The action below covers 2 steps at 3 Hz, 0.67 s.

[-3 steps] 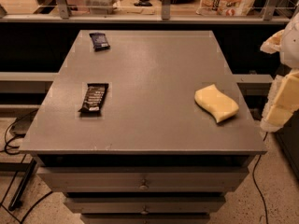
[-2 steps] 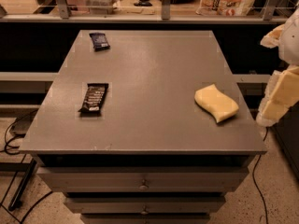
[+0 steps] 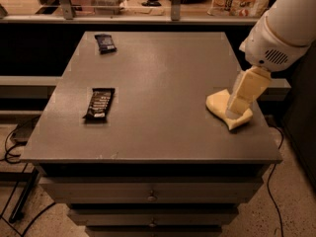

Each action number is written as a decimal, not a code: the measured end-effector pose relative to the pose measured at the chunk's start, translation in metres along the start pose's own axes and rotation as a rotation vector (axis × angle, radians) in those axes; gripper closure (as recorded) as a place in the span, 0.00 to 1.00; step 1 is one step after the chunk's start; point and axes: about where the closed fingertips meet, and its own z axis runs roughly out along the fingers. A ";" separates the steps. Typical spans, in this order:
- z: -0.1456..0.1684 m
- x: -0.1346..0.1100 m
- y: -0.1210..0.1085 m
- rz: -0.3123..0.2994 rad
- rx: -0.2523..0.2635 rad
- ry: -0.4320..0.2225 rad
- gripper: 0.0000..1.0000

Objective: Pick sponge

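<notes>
My gripper point(image 3: 236, 111) hangs down onto the sponge point(image 3: 216, 104) near the table's point(image 3: 163, 78) right edge; spread or pinching, I cannot tell. A candy bar point(image 3: 99, 103) lies well left, a second bar point(image 3: 105, 43) beyond it.

The single camera sits above and in front of the tabletop point(image 3: 163, 83), tilted down and facing its far edge. All four corners fit in frame at fairly close range. The gripper point(image 3: 238, 110) hangs by the right edge, toward the near right corner.
</notes>
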 end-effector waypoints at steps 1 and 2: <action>0.000 0.000 0.000 0.000 0.000 0.000 0.00; 0.017 0.004 0.001 0.039 -0.058 -0.039 0.00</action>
